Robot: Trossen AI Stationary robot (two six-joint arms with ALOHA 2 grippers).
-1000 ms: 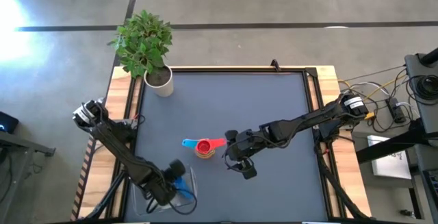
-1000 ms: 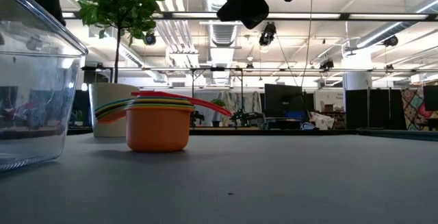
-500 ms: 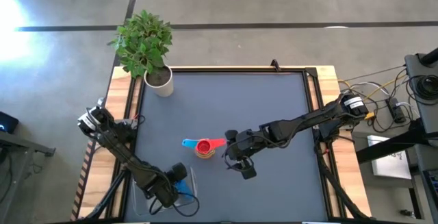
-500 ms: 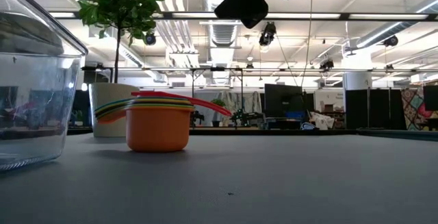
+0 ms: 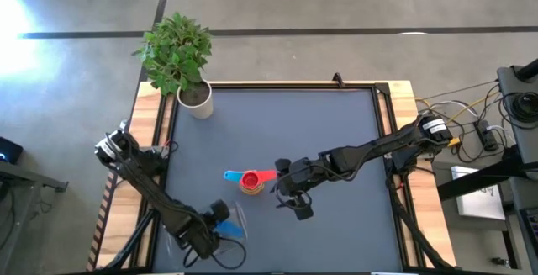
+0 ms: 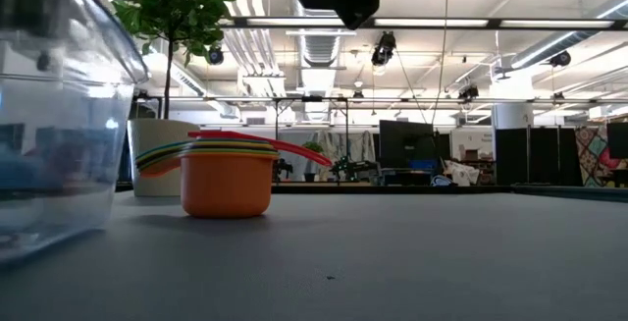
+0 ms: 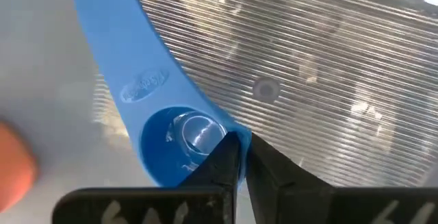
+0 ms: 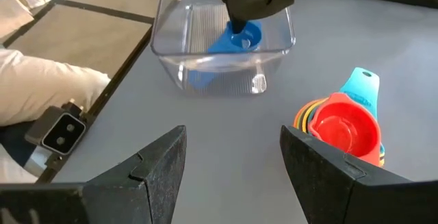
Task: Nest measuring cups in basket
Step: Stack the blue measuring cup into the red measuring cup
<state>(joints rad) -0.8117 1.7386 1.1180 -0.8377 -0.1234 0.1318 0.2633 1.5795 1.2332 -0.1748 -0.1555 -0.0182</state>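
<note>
The measuring cups were split between two places. A stack of them stood near the middle of the table, the red-pink cup on top, an orange one at the bottom, and a teal handle poking out to one side. The blue cup was apart from the rest, down in the basket, which sat at the table's front edge on the left arm's side.

The left gripper reached into the basket and pinched the blue cup's rim, its two dark fingers drawn close together on the thin wall. The cup's long blue handle lay across the ribbed clear floor of the basket. From the right wrist, the same gripper was seen reaching down into the tray from above, with the blue cup at its tip.

The right gripper hung above the table just beside the stack, on the side away from the basket, its fingers spread wide and holding nothing.

A plant in a white pot stood at the far left corner of the table, well apart from both the stack and the basket.
</note>
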